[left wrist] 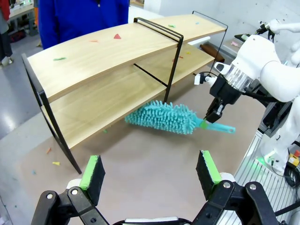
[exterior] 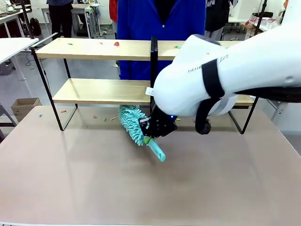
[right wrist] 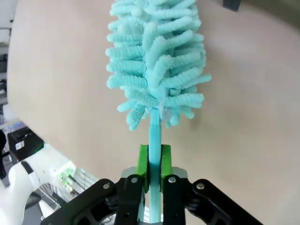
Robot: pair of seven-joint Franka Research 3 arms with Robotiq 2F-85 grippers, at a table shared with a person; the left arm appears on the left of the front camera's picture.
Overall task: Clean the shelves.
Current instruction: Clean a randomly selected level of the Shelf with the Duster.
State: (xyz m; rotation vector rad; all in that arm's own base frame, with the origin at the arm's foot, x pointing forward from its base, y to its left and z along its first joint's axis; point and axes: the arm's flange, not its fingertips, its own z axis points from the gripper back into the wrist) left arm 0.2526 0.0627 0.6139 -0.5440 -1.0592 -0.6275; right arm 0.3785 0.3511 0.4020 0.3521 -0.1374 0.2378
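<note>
The shelves (exterior: 94, 49) stand across the far half of the table, two light-wood boards in a black frame; small coloured scraps (exterior: 116, 44) lie on the top board. My right gripper (exterior: 157, 126) is shut on the handle of a teal fluffy duster (exterior: 131, 123). The duster's head lies low on the table in front of the central upright, under the lower board's front edge. In the right wrist view the green pads (right wrist: 143, 161) clamp the handle and the duster head (right wrist: 157, 61) points away. My left gripper (left wrist: 150, 171) hangs open above the table, facing the shelves (left wrist: 93, 56) and the duster (left wrist: 164, 117).
A person in a blue jacket (exterior: 160, 28) stands behind the shelves. A few coloured bits (exterior: 104, 119) lie on the table (exterior: 94, 179) under the lower board. A cardboard box (exterior: 24, 107) sits on the floor at the left. The right arm's white body (exterior: 225, 75) covers the rack's right part.
</note>
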